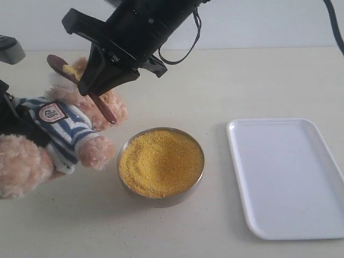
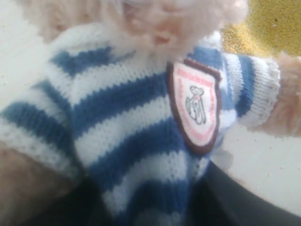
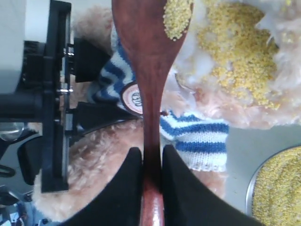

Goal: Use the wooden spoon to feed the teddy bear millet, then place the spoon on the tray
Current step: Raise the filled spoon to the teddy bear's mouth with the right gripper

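Note:
The teddy bear point(image 1: 70, 129) leans at the left in its striped shirt point(image 2: 131, 117). My left gripper point(image 1: 13, 115) clamps its body, dark fingers point(image 2: 237, 202) pressing the shirt on both sides. My right gripper point(image 1: 95, 88) reaches across and is shut on the handle of the wooden spoon point(image 1: 105, 107), jaws tight against the wood point(image 3: 152, 157). The spoon's bowl point(image 3: 160, 33) sits at the bear's face with a little millet point(image 3: 177, 19) on it. Loose grains point(image 3: 240, 47) lie scattered on the bear's fur. The metal bowl point(image 1: 161, 201) heaped with millet point(image 1: 161, 164) stands beside the bear.
The white tray point(image 1: 290, 177) lies at the right, apart from the bowl, with nothing on it. The right arm's black body point(image 1: 145, 27) hangs over the table's back left. Bare table shows between bowl and tray.

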You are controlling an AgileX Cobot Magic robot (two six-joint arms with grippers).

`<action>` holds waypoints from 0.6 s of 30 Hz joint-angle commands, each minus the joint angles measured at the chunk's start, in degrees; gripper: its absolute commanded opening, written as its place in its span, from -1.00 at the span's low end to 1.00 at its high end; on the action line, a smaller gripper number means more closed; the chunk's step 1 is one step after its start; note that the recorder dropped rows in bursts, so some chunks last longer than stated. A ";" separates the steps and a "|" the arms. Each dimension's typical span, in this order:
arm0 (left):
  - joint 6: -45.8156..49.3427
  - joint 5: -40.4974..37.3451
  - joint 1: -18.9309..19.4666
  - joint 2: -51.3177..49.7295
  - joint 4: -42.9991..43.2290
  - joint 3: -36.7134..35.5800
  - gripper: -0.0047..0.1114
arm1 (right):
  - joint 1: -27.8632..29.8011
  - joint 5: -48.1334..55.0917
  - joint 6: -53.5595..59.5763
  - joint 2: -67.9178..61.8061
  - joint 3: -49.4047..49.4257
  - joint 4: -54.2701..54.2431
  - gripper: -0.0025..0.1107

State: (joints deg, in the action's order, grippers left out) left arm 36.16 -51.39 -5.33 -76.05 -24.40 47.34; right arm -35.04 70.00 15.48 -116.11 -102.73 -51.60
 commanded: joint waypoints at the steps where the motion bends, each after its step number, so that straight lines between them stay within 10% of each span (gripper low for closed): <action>1: 0.30 0.60 -0.08 0.55 -0.56 0.54 -0.85 | 1.39 -0.04 0.63 0.10 0.13 -4.23 -0.96; 18: 0.30 0.60 -0.08 0.55 -0.29 0.54 -0.85 | 3.48 -0.04 6.22 0.62 8.45 -13.86 -0.96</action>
State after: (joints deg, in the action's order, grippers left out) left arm 36.16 -51.39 -5.33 -76.05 -24.04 47.34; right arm -32.33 69.90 19.71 -116.11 -95.48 -63.67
